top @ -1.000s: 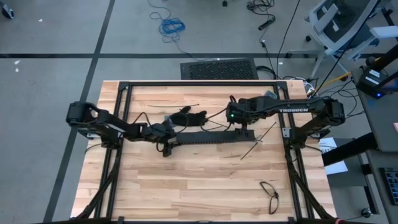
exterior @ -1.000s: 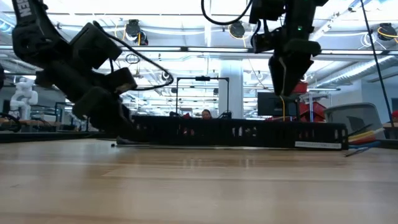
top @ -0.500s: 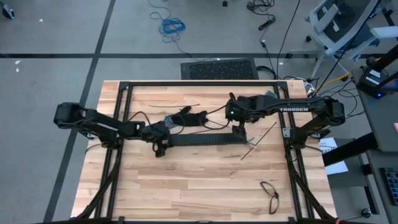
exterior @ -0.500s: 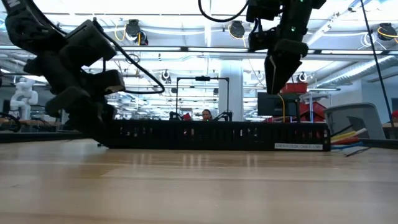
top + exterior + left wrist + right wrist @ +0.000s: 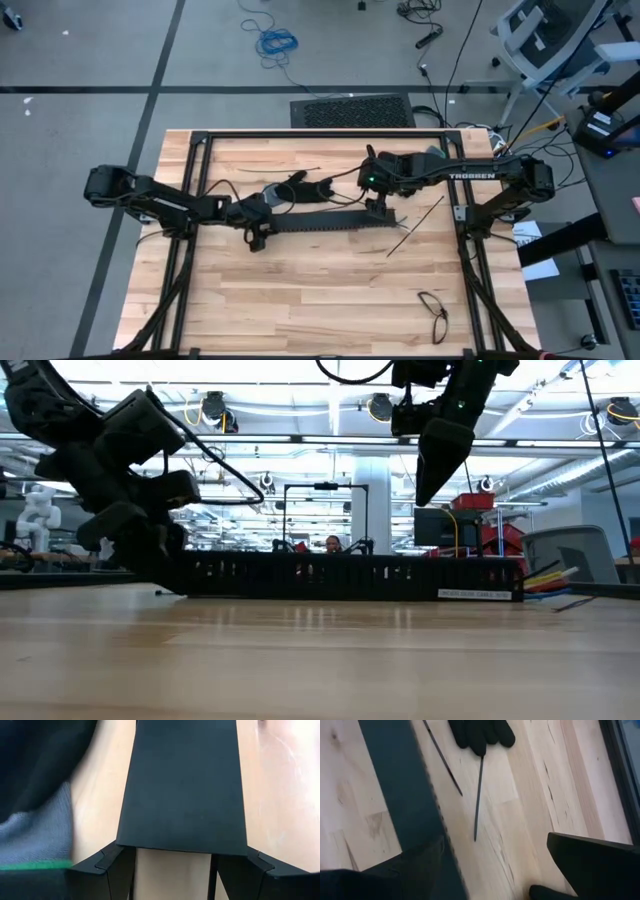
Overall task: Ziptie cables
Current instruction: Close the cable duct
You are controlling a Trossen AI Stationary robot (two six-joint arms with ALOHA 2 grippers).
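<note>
Slotted bar dragged toward 9 o'clock since a second ago; right gripper stayed open above its far end.
Left gripper point(image 5: 256, 233) is clamped on the 9 o'clock end of the slotted bar point(image 5: 325, 222), fingers point(image 5: 107, 865) straddling it; bar's long axis runs 9-to-3 across the table point(image 5: 300, 300). Right gripper point(image 5: 378, 208) hangs above the bar's 3 o'clock end, jaws wide apart, holding nothing. A black glove lies just past the bar toward 12 o'clock, between both grippers, roughly parallel to it; left looks slightly nearer. Zip ties point(image 5: 415, 228) sit at 3 o'clock of the bar.
</note>
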